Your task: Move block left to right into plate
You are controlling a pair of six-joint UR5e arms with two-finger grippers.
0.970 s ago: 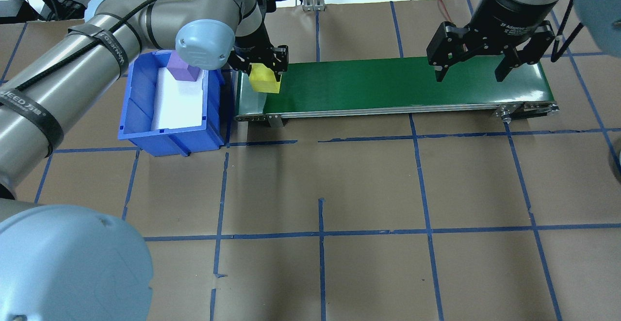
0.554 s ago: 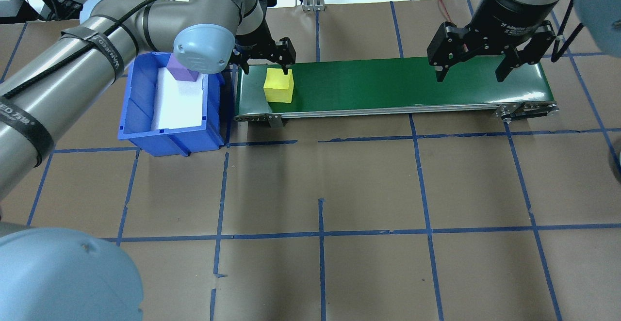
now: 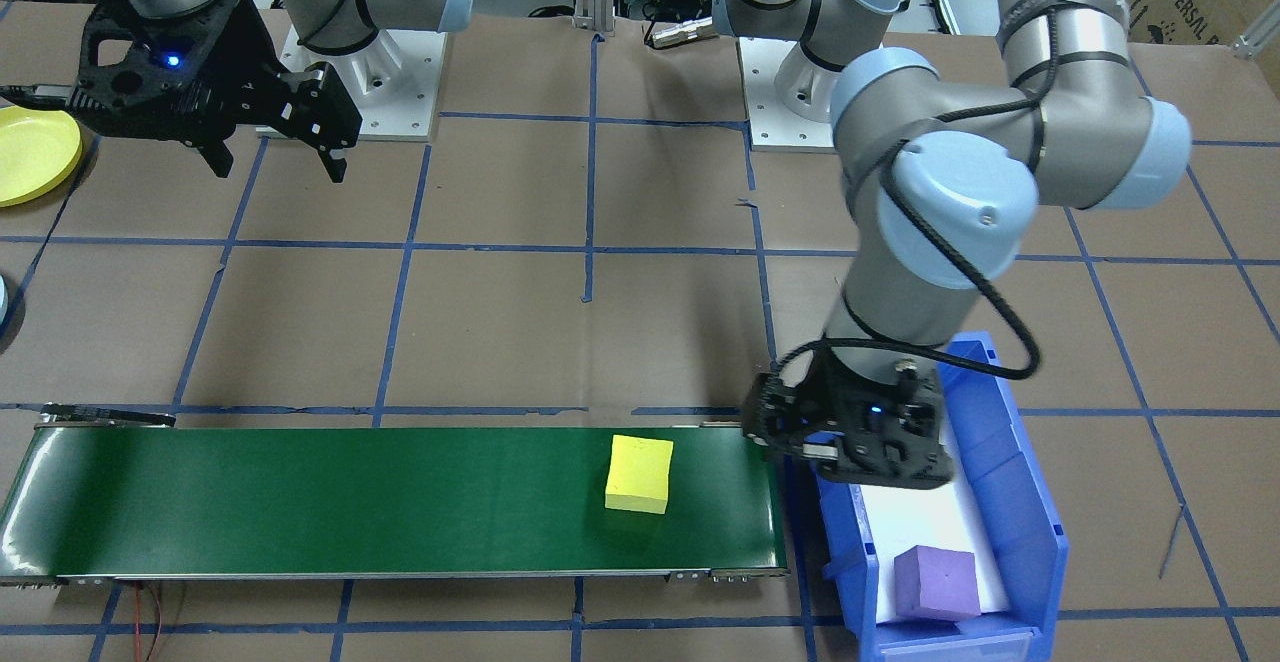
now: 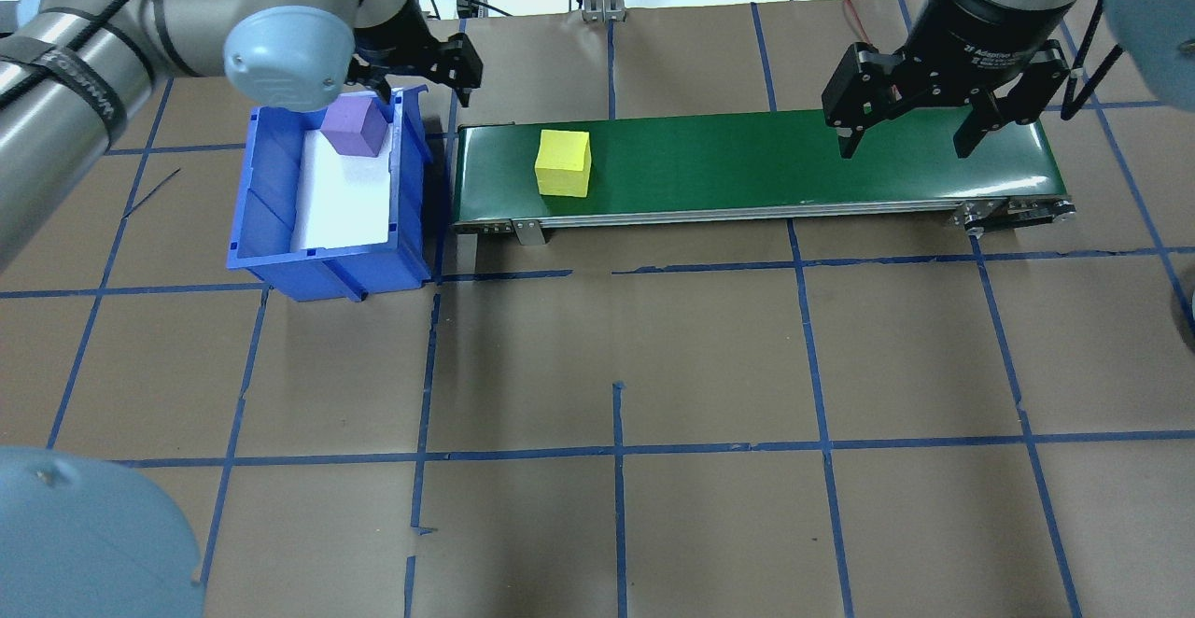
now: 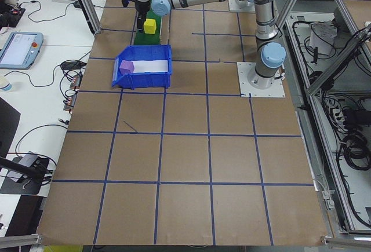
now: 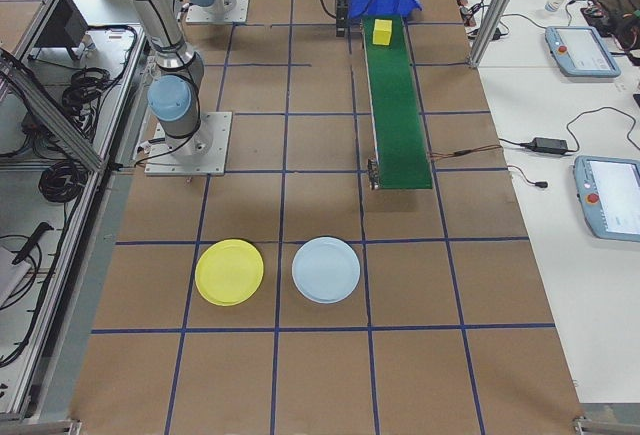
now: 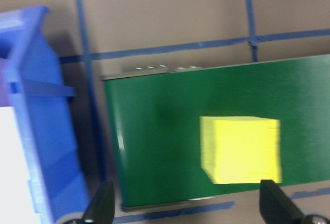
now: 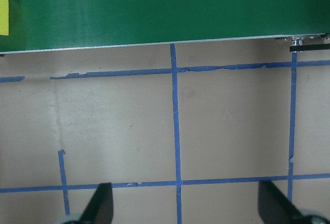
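Note:
A yellow block (image 4: 563, 162) lies free on the left part of the green conveyor belt (image 4: 794, 156); the front-facing view shows the same yellow block (image 3: 639, 474). My left gripper (image 4: 431, 84) is open and empty, above the far right corner of the blue bin (image 4: 271, 198), apart from the block. In its wrist view the yellow block (image 7: 241, 149) lies ahead between the open fingers. My right gripper (image 4: 906, 147) hangs open and empty over the bare table in front of the belt. A yellow plate (image 6: 229, 272) and a light blue plate (image 6: 326, 269) lie on the table beyond the belt's right end.
A purple block (image 4: 355, 128) rests on a white sheet at the far end of the blue bin. The bin stands close against the belt's left end. Blue tape lines grid the brown table. An operator desk with tablets runs along one side of the table.
My left gripper opened, let go of the yellow block onto the belt and pulled back left over the bin. The block has shifted slightly right along the belt. The right arm stayed still.

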